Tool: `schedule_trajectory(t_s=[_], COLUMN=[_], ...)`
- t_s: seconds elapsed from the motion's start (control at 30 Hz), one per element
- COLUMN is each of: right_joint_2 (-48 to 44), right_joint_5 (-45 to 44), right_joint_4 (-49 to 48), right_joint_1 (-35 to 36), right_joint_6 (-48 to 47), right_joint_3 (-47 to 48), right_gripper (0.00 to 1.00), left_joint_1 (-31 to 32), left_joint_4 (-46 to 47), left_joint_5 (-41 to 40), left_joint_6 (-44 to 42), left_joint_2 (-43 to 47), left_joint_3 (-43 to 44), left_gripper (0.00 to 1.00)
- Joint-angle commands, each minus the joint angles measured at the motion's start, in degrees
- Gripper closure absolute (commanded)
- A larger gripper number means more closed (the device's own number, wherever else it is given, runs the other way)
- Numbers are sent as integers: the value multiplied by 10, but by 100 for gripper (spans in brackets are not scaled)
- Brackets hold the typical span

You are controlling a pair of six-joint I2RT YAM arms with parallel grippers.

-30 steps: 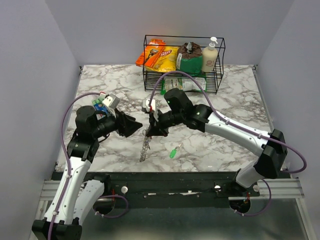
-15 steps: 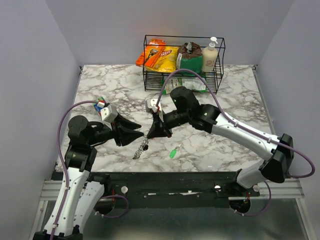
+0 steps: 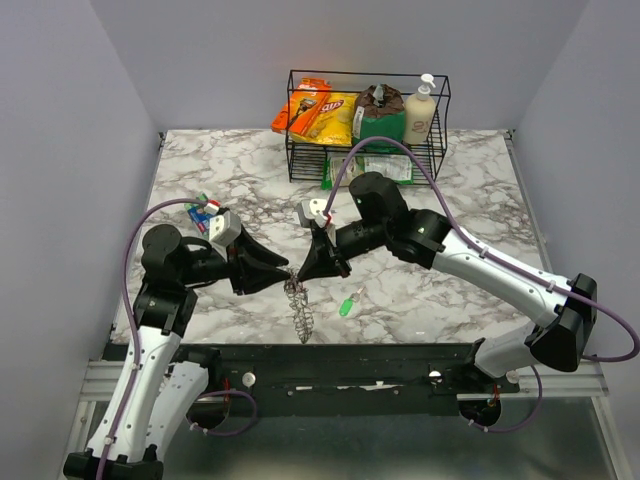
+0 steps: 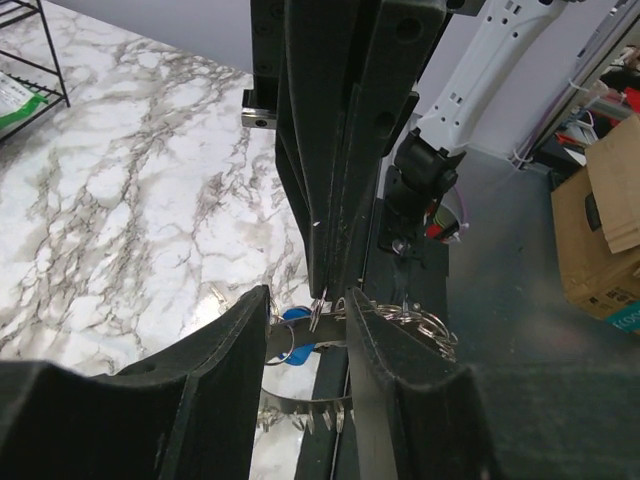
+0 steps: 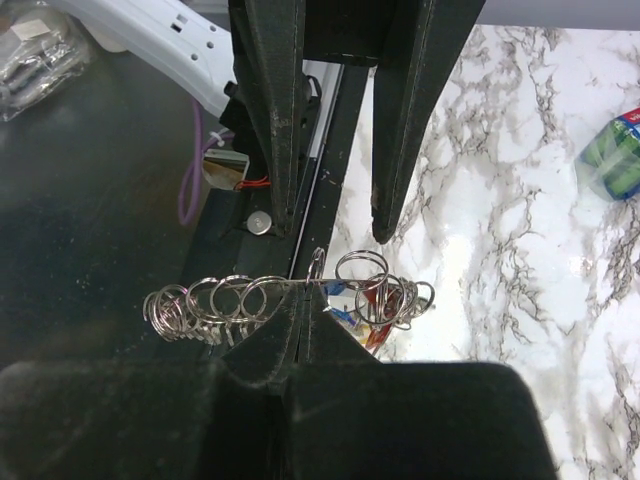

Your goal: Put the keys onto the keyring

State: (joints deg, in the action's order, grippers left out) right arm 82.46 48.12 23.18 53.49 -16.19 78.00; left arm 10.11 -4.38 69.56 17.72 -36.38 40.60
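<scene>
Over the near table edge, the floppy grey silvery metal coil keyring (image 3: pixel 298 305) hangs off the table, pinched at one loop by the right gripper (image 5: pixel 303 300), whose black fingers are closed flat on the wire. Coils sag to both sides of the pinch in the right wrist view. The left gripper (image 3: pixel 282 272) faces it tip to tip. Its fingers stand apart either side of the pinched loop, with nothing clamped that I can see. My read: the left is moving in to take or spread a loop. To do it well, keep the right pinch firm and still, then bring the left fingers onto a single loop right beside the pinch, not onto the loose bunch. Close slowly, since the coil is slack and will swing if nudged. Don't trap the right fingertips. Counts: one keyring and two grippers. No keys look to be on the coil yet. One loose green-headed key (image 3: pixel 348 302) lies on the white-grey marble-patterned table (image 3: pixel 450 200), just right of the hanging coil. A small colourful packet sits well off to the far left. One black wire basket (image 3: pixel 296 150) of packets stands at the back.
</scene>
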Motion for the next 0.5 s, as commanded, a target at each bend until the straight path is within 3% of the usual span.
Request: schedule_trajectory(t_s=[0.0,0.47], right_joint_2=[-18,-21], right_joint_5=[29,14], right_joint_4=[-23,-31], right_joint_1=[-4,-3], right_joint_6=[-7,-6], right_joint_3=[0,-10], right_gripper=[99,99], left_joint_1=[14,52], left_joint_4=[12,-39], left_joint_5=[34,6], left_joint_6=[-7,-54], left_joint_2=[-4,-27], left_joint_3=[-2,7], left_gripper=[57,63])
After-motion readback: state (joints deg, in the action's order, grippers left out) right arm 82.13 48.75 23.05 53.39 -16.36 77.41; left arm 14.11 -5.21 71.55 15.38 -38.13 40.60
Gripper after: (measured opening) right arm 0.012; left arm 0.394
